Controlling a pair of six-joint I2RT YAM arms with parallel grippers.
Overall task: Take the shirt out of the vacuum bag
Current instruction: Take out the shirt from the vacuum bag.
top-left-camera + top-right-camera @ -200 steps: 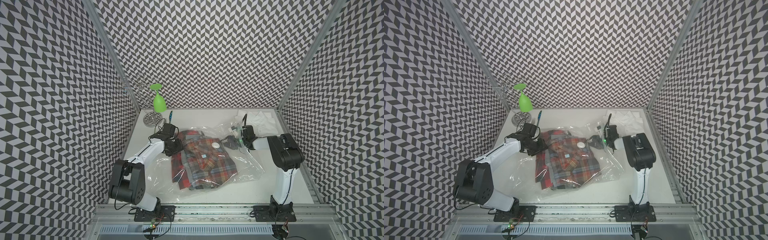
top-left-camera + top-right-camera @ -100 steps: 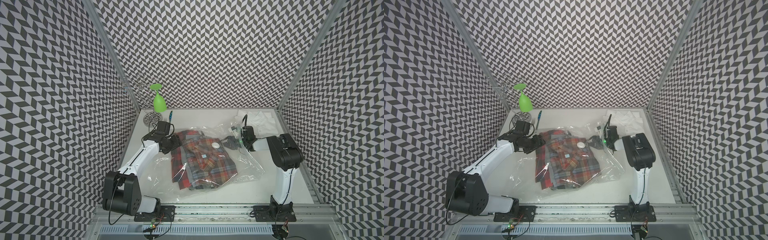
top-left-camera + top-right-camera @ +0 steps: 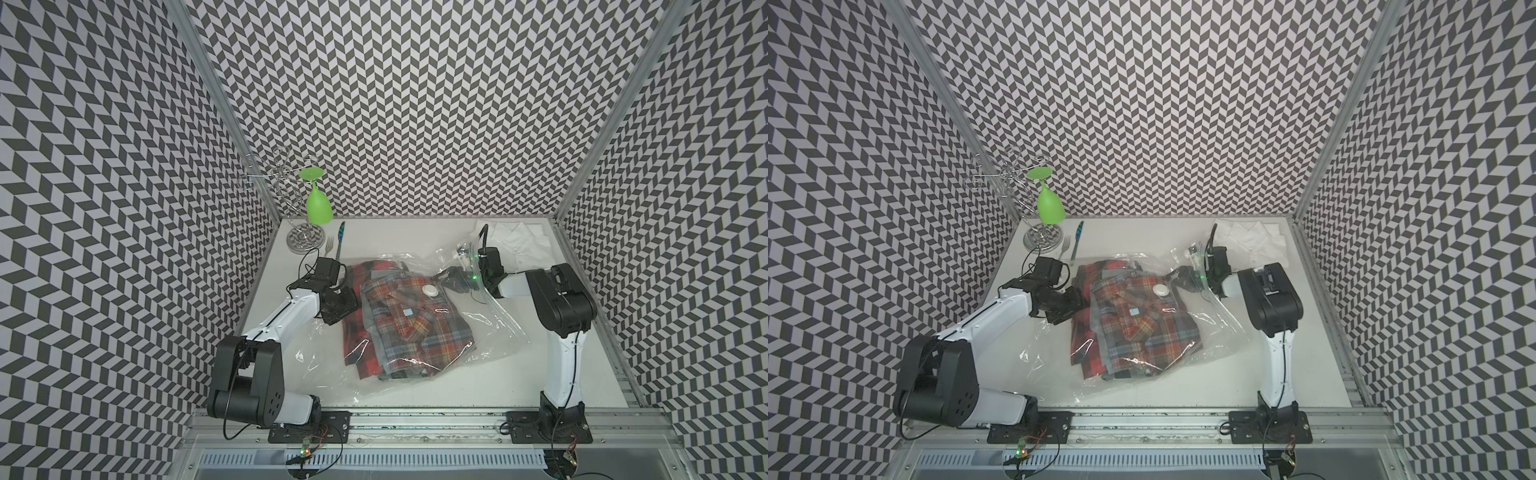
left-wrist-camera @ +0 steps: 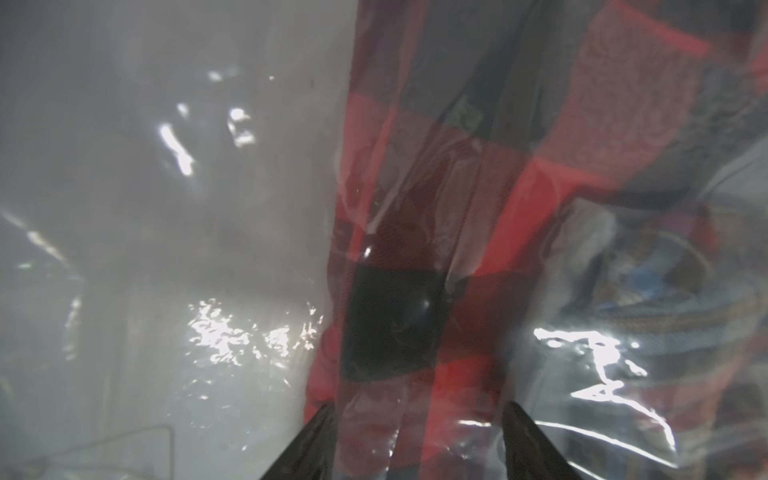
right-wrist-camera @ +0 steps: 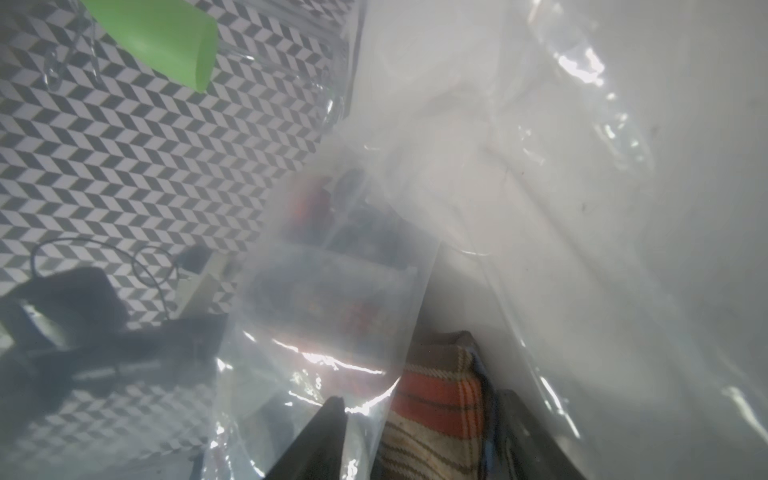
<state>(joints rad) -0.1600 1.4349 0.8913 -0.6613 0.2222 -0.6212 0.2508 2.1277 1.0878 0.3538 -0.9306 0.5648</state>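
Our left gripper (image 4: 419, 405) and right gripper (image 5: 422, 397) stand spread; closing, we perhaps pinch the clear crinkly vacuum bag (image 3: 490, 328) with the red plaid shirt (image 3: 415, 328).

The back wall (image 3: 415, 104) and both side walls (image 3: 104, 208) are papered in a black-and-white chevron pattern. Slim aluminium posts (image 3: 227, 112) stand at the back corners. The tabletop (image 3: 415, 237) is plain white, with an aluminium rail (image 3: 415, 417) along its near edge. The light is bright and even.
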